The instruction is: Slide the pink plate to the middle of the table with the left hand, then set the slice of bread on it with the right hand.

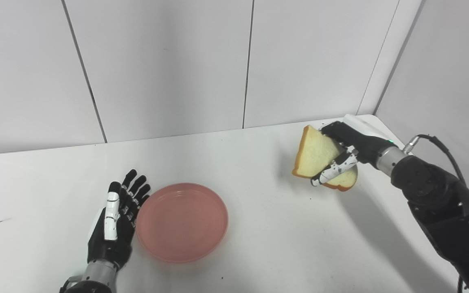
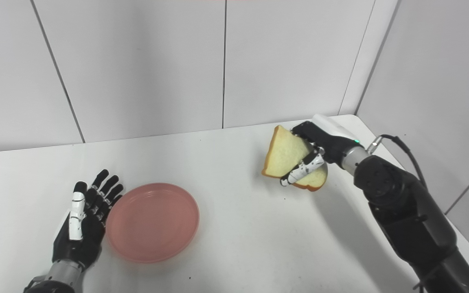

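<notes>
Pink plate (image 1: 182, 221): round, shallow, empty, lying flat on the white desk (image 1: 259, 244). I see the left robot hand (image 1: 116, 215) released, fingers spread, just beside the plate's left rim. Slice of bread (image 1: 316, 156), pale with tan crust, is well right of the plate, tilted, raised off the desk, grasped by the right robot hand (image 1: 342, 156). Nothing lies between bread and plate.

Pink plate (image 1: 182, 221), tan-crusted white bread (image 1: 315, 153)

No readable text, labels or nos. on anything.
</notes>
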Controlling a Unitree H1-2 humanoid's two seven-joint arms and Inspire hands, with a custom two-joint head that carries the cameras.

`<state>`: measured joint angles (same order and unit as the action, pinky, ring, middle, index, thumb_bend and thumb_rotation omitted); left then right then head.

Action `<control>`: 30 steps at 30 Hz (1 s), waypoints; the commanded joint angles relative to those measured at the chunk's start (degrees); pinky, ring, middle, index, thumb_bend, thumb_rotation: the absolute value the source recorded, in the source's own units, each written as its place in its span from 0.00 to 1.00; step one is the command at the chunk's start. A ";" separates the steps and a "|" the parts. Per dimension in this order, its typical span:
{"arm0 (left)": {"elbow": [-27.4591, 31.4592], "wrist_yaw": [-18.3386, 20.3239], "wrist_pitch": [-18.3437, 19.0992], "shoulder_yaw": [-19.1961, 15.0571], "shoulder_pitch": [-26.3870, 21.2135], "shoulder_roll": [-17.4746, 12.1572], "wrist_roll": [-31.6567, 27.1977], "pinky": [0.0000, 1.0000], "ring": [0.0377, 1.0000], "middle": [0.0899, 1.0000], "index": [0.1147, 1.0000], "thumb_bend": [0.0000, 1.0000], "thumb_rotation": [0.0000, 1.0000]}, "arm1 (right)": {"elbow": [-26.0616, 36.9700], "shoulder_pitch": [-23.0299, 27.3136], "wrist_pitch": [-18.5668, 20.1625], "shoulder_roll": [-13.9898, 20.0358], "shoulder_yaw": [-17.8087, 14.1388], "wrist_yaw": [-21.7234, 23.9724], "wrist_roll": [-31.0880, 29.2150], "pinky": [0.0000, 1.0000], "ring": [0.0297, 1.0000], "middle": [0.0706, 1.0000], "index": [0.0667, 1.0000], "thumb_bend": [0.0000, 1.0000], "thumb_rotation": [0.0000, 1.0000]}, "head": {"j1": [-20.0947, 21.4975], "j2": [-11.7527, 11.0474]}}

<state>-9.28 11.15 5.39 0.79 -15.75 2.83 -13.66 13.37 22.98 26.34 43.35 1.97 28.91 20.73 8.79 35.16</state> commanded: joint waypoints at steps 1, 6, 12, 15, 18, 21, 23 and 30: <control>1.99 -0.25 -1.85 0.18 -1.70 0.28 0.51 0.93 0.93 0.93 0.92 0.72 0.97 | 2.89 3.13 -0.24 0.12 -0.02 -0.62 0.24 0.22 0.29 0.42 0.45 0.53 0.00 | -1.11 0.08; 1.39 -0.93 -2.80 0.28 -2.04 0.84 1.46 0.93 0.92 0.92 0.91 0.74 0.96 | 3.87 4.10 0.03 -1.23 1.27 -0.06 0.24 0.20 0.26 0.43 0.45 0.53 0.00 | -3.55 0.33; 0.67 -1.96 -3.79 0.33 -2.74 1.21 2.73 0.95 0.92 0.91 0.91 0.75 0.97 | 3.79 5.66 -2.39 -3.12 3.28 -0.07 -0.14 0.17 0.24 0.43 0.45 0.53 0.00 | -5.34 0.36; 0.58 -2.39 -4.17 0.19 -3.04 1.50 2.95 0.95 0.92 0.91 0.91 0.75 0.97 | 4.46 6.76 -1.14 -4.77 4.82 0.32 0.05 0.17 0.23 0.43 0.45 0.53 0.00 | -6.05 0.42; 0.56 -2.82 -4.43 0.23 -3.23 1.66 3.10 0.95 0.92 0.91 0.91 0.75 0.96 | 5.08 7.59 -0.44 -5.75 5.91 0.93 0.20 0.17 0.24 0.43 0.45 0.53 0.00 | -6.69 0.53; 0.60 -3.27 -4.53 0.30 -3.38 1.84 3.39 0.95 0.92 0.91 0.91 0.75 0.96 | 5.33 8.68 -0.53 -6.97 7.27 1.56 0.47 0.16 0.23 0.43 0.45 0.53 0.00 | -7.31 0.61; 0.73 -3.57 -4.37 0.34 -3.44 1.97 3.61 0.95 0.92 0.92 0.91 0.75 0.96 | 5.00 9.35 -0.81 -7.62 8.22 1.86 0.60 0.16 0.22 0.43 0.45 0.53 0.00 | -7.74 0.67; 1.00 -4.28 -4.27 0.39 -3.66 2.42 4.04 0.94 0.92 0.91 0.91 0.76 0.95 | 4.35 11.31 -1.99 -9.36 11.71 2.58 1.48 0.18 0.26 0.39 0.46 0.53 0.00 | -9.21 0.68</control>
<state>-9.73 7.11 2.95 1.08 -16.88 4.77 -9.90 16.79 31.29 26.17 33.67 13.89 31.97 21.42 -0.35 35.86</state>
